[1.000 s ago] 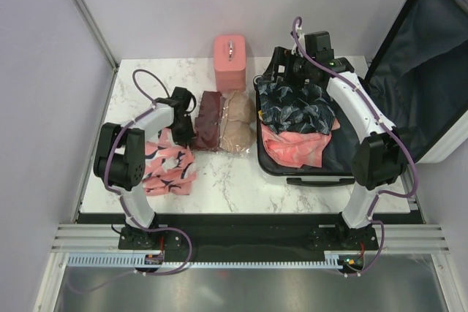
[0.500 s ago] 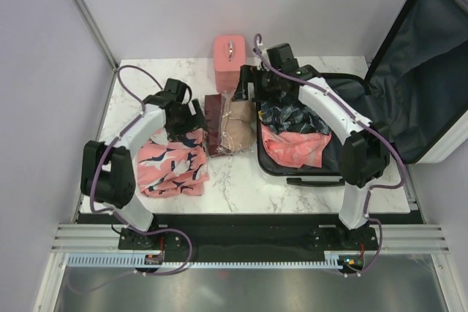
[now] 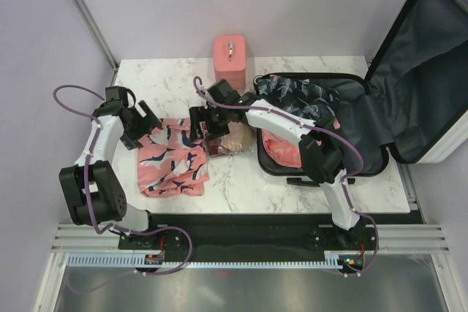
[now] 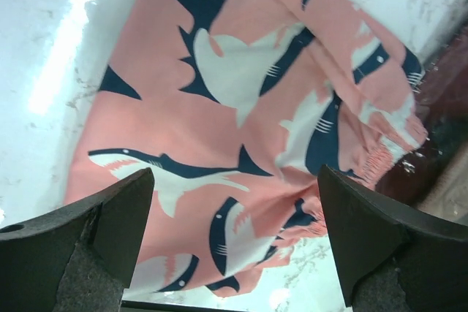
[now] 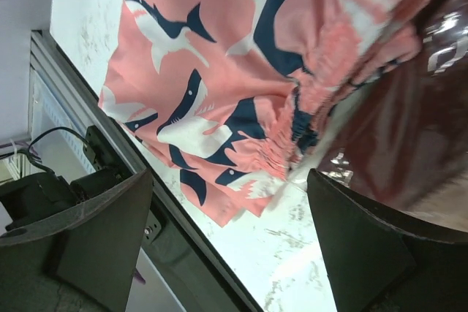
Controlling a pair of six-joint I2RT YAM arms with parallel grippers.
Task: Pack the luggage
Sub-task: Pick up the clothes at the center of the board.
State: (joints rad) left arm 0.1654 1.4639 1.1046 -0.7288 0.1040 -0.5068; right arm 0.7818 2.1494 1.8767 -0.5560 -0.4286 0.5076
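Observation:
The luggage [image 3: 420, 71] lies open at the right of the table, its lid leaning back. In its tray lie a dark blue patterned garment [image 3: 296, 94] and a coral one [image 3: 281, 150]. A pink shark-print cloth [image 3: 174, 166] [image 4: 219, 129] [image 5: 212, 85] lies spread on the marble left of centre. My left gripper [image 3: 148, 132] [image 4: 234, 246] hangs open over the cloth's left edge, holding nothing. My right gripper [image 3: 202, 126] [image 5: 230, 231] is open and empty above the cloth's right edge, beside a maroon plastic-wrapped pack [image 3: 213, 137] [image 5: 417, 122].
A beige wrapped pack [image 3: 238, 139] lies against the maroon one, next to the luggage's left rim. A small pink box case [image 3: 229, 56] with a top handle stands at the back. The table's front edge and metal rail [image 5: 183, 253] run close below the cloth.
The left gripper has opened, let go of the shark cloth and drawn back left; the cloth now lies spread flatter. The right arm has swung from the luggage leftward to the packs.

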